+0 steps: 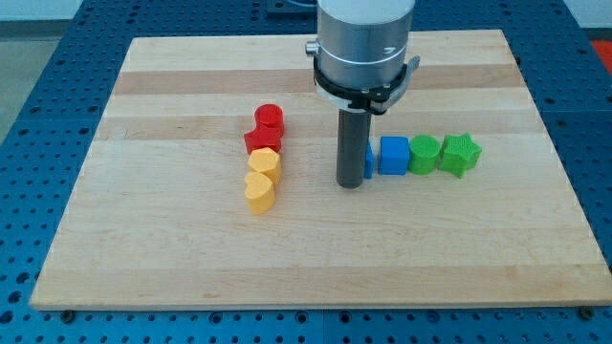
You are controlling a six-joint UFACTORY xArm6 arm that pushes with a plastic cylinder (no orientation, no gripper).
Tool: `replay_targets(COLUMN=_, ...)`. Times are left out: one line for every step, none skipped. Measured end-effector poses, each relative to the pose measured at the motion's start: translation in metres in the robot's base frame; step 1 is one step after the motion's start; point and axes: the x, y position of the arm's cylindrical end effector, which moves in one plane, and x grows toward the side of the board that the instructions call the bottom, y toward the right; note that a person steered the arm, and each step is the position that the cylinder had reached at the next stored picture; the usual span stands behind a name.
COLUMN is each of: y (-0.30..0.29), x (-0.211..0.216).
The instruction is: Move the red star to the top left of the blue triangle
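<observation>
A pale wooden board (191,268) lies on a blue perforated bench, and everything you need sits on it. Your arm ends in a bare dark rod, so there is no claw to open or close and it holds nothing; my tip (351,183) rests on the board near the middle.

The red star (261,140) lies well to the view's left of my tip and slightly toward the top. It heads a close column: a red cylinder-like block (270,118) just above it, a yellow block (265,161) touching below, then a yellow heart (258,192).

Just behind the rod, on the view's right, a sliver of blue (369,156) shows; you should judge this to be the blue triangle, mostly hidden. Beyond it run a blue cube (393,155), a green block (424,154) and a green star (459,154).

The star must travel rightward, so my tip needs to get round to its left side first.

No brands, labels or writing can be read.
</observation>
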Motion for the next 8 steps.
replay_targets(y=0.000, x=0.006)
replay_targets(y=-0.005, x=0.031)
replay_targets(y=-0.035, x=0.052)
replay_targets(y=-0.083, x=0.057)
replay_targets(y=-0.132, x=0.057)
replay_targets(y=-0.160, x=0.035)
replay_targets(y=-0.168, x=0.006)
replay_targets(y=-0.168, x=-0.014)
